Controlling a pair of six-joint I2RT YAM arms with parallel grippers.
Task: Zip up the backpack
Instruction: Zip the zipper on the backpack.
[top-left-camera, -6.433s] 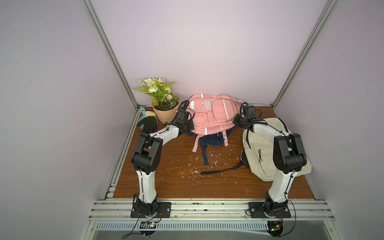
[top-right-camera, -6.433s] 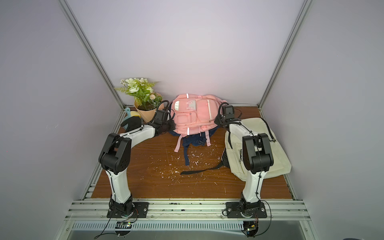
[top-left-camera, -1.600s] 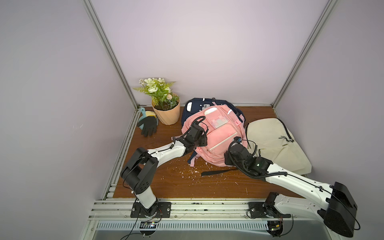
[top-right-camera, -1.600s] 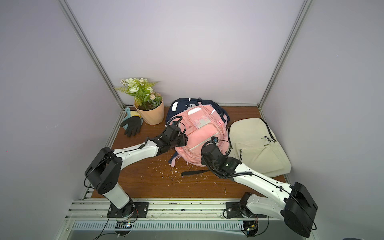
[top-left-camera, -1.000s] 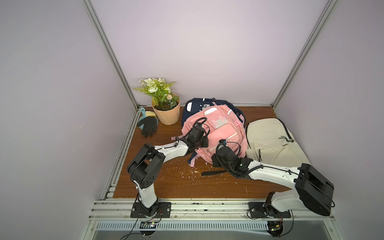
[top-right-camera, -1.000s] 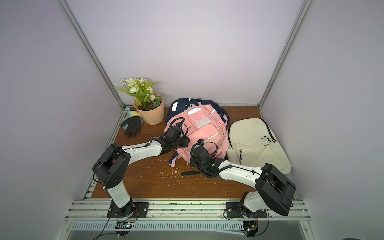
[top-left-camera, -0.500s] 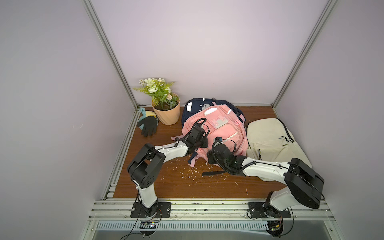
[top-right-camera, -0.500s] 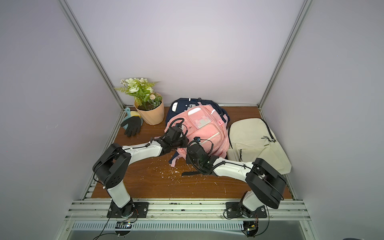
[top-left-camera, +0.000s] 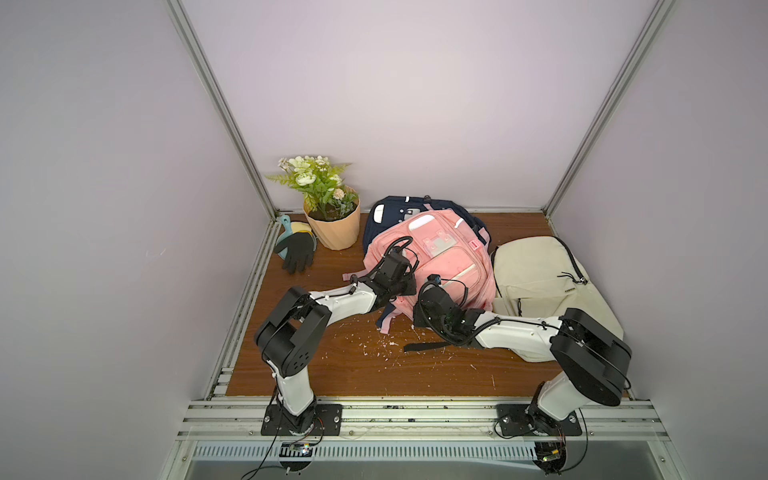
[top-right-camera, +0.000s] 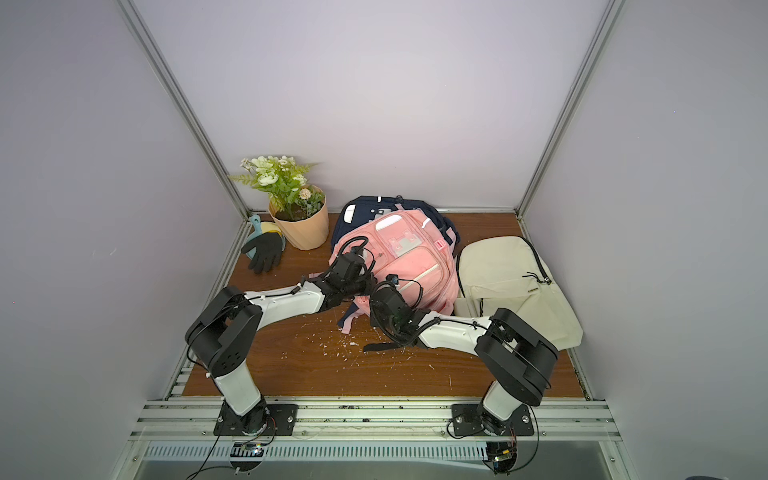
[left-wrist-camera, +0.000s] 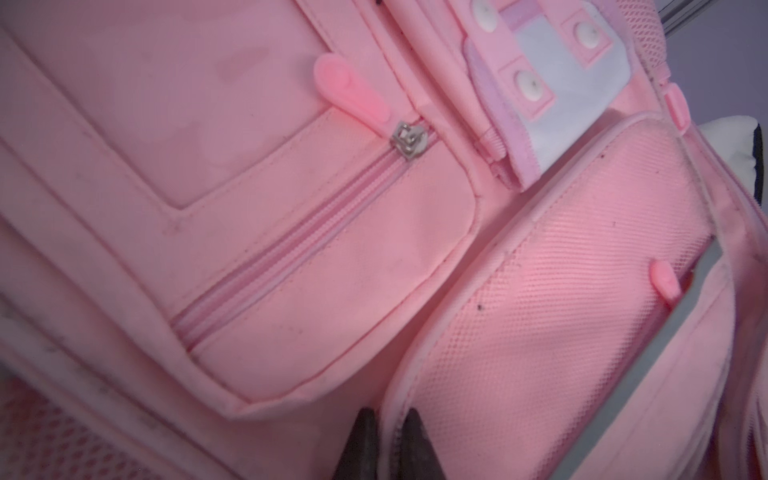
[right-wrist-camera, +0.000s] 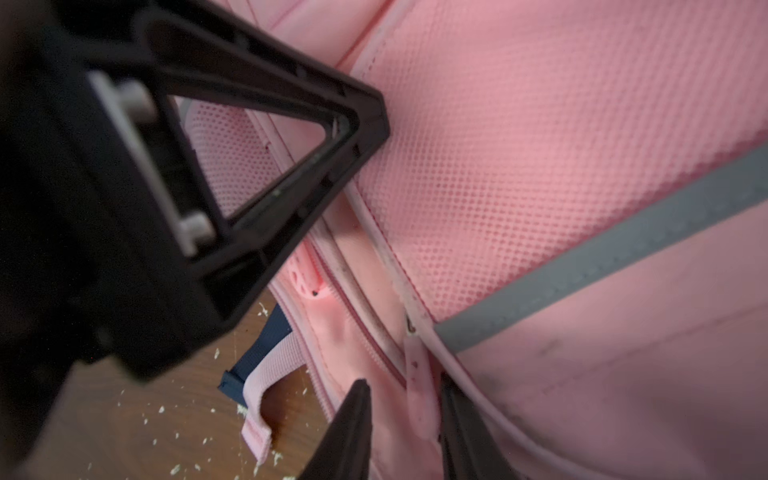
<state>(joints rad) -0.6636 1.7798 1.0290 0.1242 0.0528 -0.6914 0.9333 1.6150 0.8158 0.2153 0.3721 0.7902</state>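
Note:
The pink backpack (top-left-camera: 442, 257) (top-right-camera: 409, 259) lies face up on the table's middle, partly over a navy bag. My left gripper (left-wrist-camera: 388, 417) is shut on the piped edge of its textured front pocket (left-wrist-camera: 561, 332), near the pack's front left corner (top-left-camera: 409, 289). My right gripper (right-wrist-camera: 404, 385) sits just beside it at the near edge, jaws apart, with a pale pink zipper pull tab (right-wrist-camera: 417, 374) between the fingers, close to one of them. The zipper track (right-wrist-camera: 374, 357) runs by that tab. A small side pocket's zipper (left-wrist-camera: 409, 141) looks shut.
A navy backpack (top-left-camera: 399, 208) lies under the pink one, and a cream backpack (top-left-camera: 536, 274) lies to its right. A potted plant (top-left-camera: 332, 224) and black glove (top-left-camera: 297, 253) stand back left. A black strap (top-left-camera: 424, 345) and white crumbs lie on the wood in front.
The pink backpack has come forward from the back wall. Over the last second my right gripper slid left along its near edge towards the left gripper, whose jaws closed on the piping.

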